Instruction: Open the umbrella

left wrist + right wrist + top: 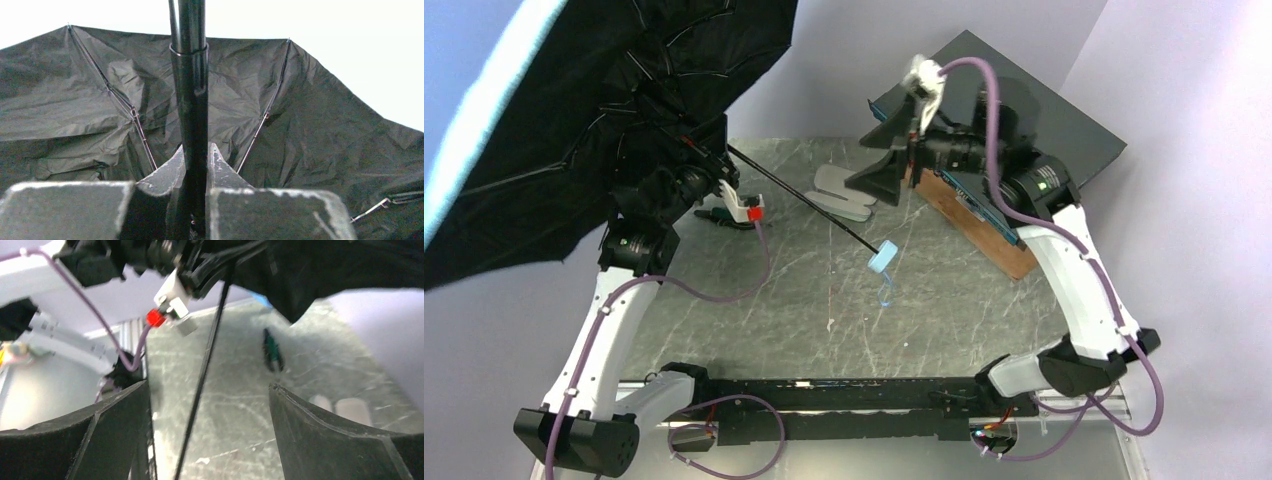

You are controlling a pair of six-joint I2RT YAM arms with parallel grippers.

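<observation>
The umbrella's canopy (574, 110) is spread open at the upper left, black lining toward the camera, a sky-blue edge on the left. Its thin black shaft (809, 207) slants down to the small light-blue handle (882, 258), which hangs above the table with a blue strap below it. My left gripper (709, 168) is shut on the thick upper shaft near the canopy; in the left wrist view (196, 167) the fingers clamp the shaft (189, 100). My right gripper (871, 185) is open and empty, raised right of the shaft; the shaft (205, 375) crosses its view between the jaws.
A pale grey-green case (844, 195) lies open on the grey marbled table (804, 320) behind the shaft. A big dark-grey box (1074, 125) and a wooden block (979, 230) stand at the back right. A green-black tool (724, 215) lies by the left arm.
</observation>
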